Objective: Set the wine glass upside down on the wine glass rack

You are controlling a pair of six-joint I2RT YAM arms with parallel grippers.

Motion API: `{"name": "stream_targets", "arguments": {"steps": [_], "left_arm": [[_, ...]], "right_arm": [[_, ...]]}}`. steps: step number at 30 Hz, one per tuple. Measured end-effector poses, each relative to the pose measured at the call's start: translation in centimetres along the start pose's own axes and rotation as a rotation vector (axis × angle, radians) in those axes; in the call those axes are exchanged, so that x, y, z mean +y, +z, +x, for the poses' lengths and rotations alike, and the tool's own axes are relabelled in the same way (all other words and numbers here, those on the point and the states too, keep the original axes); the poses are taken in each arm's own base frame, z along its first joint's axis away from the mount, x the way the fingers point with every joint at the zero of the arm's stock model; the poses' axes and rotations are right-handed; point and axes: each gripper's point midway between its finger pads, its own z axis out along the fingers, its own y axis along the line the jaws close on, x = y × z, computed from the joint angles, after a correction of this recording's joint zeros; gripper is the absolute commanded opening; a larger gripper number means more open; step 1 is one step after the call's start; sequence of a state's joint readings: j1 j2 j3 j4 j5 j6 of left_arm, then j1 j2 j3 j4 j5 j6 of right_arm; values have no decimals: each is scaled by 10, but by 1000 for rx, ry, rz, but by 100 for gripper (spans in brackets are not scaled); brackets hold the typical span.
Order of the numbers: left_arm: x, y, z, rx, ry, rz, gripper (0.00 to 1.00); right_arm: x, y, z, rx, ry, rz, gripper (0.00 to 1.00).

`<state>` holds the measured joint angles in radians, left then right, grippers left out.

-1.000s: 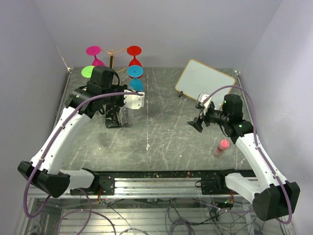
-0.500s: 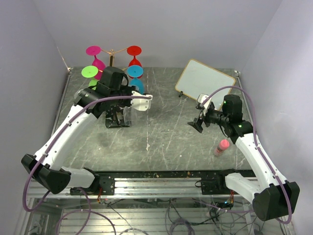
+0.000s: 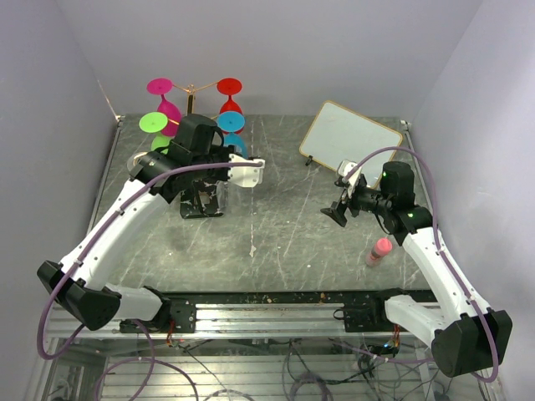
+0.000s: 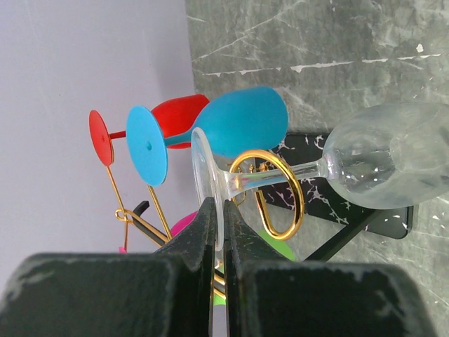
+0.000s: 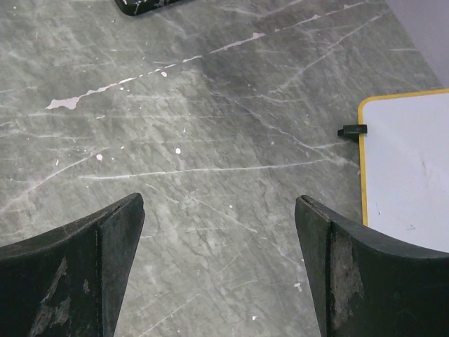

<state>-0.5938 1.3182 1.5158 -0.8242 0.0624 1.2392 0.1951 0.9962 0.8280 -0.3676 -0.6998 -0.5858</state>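
A clear wine glass (image 4: 379, 158) lies sideways in the left wrist view, its foot pinched between the jaws of my left gripper (image 4: 218, 210). Its stem passes through a gold curled arm end (image 4: 300, 200) of the wine glass rack. The bowl hangs over the rack's black base (image 4: 330, 210). In the top view the left gripper (image 3: 205, 185) and the glass (image 3: 216, 196) are at the front of the rack (image 3: 191, 93). My right gripper (image 5: 219, 232) is open and empty over bare table, at mid right in the top view (image 3: 337, 210).
Magenta (image 3: 163, 92), red (image 3: 230, 90), green (image 3: 152, 123) and blue (image 3: 231, 125) glasses hang on the rack. A white board with a yellow rim (image 3: 349, 138) leans at back right. A pink bottle (image 3: 380, 249) stands by the right arm.
My left arm has moved right with the clear glass in its grip. The right arm has not moved.
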Motion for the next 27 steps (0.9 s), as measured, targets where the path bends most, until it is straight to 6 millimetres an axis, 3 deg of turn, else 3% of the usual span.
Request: {"name": "stream_targets", "arguments": {"steps": [27], "left_arm": [[-10,3,-10,-38,-37,37,7]], "right_arm": [[1,0,2,2,5,-4,88]]}}
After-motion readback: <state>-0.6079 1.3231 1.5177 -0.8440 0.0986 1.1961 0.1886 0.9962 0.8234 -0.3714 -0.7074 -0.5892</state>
